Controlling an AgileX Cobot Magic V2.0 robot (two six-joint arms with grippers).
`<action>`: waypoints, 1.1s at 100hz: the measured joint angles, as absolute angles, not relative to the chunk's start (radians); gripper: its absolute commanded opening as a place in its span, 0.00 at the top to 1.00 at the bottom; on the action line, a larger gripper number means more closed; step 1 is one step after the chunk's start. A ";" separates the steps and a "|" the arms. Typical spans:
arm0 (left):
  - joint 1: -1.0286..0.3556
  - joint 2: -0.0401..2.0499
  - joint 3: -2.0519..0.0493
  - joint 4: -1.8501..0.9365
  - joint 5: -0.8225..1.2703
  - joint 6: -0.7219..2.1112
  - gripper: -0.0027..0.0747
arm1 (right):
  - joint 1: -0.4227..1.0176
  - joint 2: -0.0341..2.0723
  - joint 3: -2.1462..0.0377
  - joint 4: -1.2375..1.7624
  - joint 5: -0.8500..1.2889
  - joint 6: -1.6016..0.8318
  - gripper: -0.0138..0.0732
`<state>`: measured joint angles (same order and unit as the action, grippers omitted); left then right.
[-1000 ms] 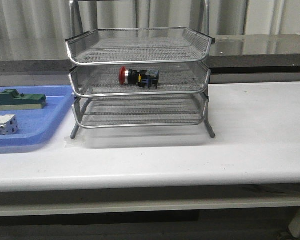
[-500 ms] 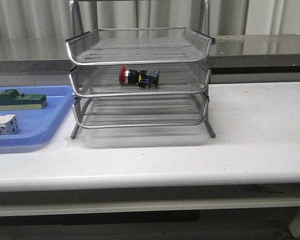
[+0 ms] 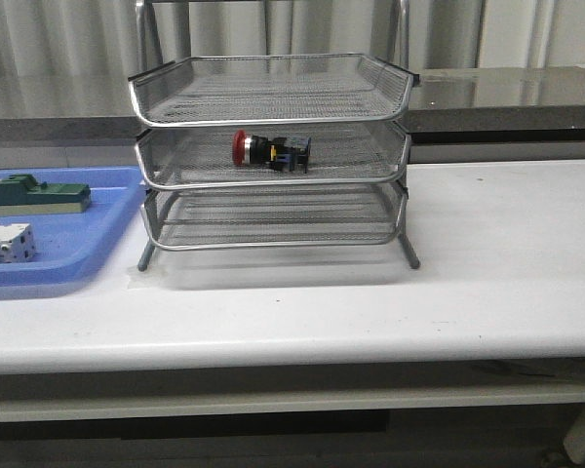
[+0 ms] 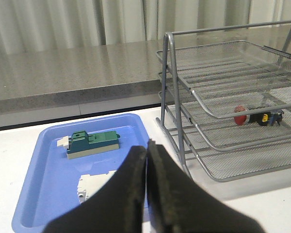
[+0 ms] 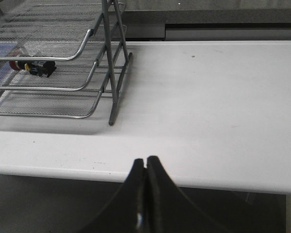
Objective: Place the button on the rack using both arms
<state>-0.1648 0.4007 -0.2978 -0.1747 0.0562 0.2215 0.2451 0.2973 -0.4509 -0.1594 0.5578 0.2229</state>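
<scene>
The button lies on the rack's middle tier, so the task looks finished; the left gripper and right gripper are both clenched, empty and well apart from it.

You will find no text, label, brand, number or sign that can be read in any view; whatever markings the small parts may carry are too small to tell.

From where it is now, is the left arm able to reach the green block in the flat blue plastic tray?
Probably yes. The left gripper, shut and empty, hangs over the near part of the flat blue plastic tray; the green block lies just beyond it, uncovered, with only the white block nearby.
</scene>
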 measured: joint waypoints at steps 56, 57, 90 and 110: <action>-0.165 0.401 -0.298 -0.175 0.056 0.222 0.96 | 0.218 0.155 -0.221 -0.159 0.297 0.223 0.92; -0.165 0.401 -0.298 -0.175 0.056 0.222 0.96 | 0.215 0.153 -0.216 -0.159 0.297 0.223 0.92; -0.165 0.401 -0.298 -0.175 0.056 0.222 0.96 | 0.063 0.087 -0.093 -0.060 0.194 0.149 0.92; -0.165 0.401 -0.298 -0.175 0.056 0.222 0.96 | 0.056 0.039 -0.017 -0.029 0.101 0.082 0.92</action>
<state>-0.1648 0.4007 -0.2978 -0.1747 0.0562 0.2215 0.0556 0.0393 -0.0169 -0.0286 0.1013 0.0820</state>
